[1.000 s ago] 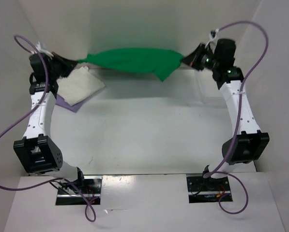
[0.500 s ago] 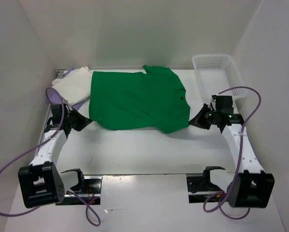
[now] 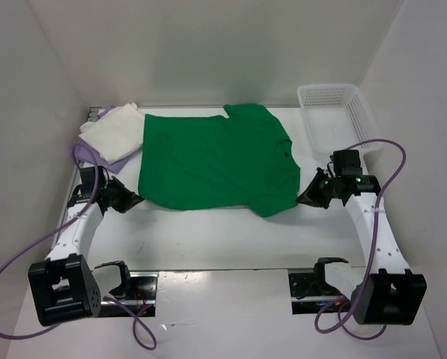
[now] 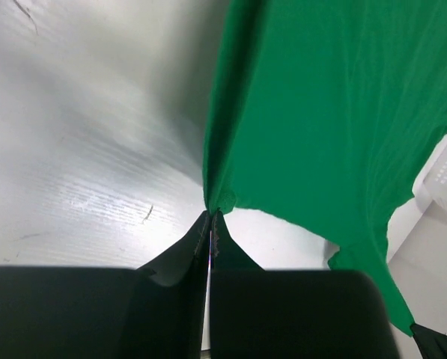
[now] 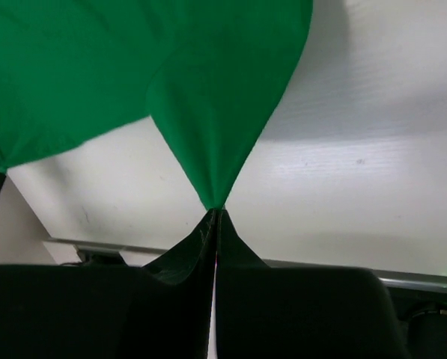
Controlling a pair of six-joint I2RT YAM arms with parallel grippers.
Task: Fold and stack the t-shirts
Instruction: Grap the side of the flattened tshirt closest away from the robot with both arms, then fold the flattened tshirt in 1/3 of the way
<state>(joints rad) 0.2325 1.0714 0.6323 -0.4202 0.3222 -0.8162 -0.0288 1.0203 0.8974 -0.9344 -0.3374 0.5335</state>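
Overhead, the green t-shirt [image 3: 216, 161] is spread out, its near edge held up off the table, long axis running gripper to gripper. The left gripper [image 3: 135, 200] clamps its near left corner, the right gripper [image 3: 304, 198] its near right. Left wrist: cloth is pinched and fans ahead. Right wrist: likewise.

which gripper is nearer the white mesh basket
Right. The right gripper grips the green t-shirt close to the basket; the left gripper grips its other corner, across the table.
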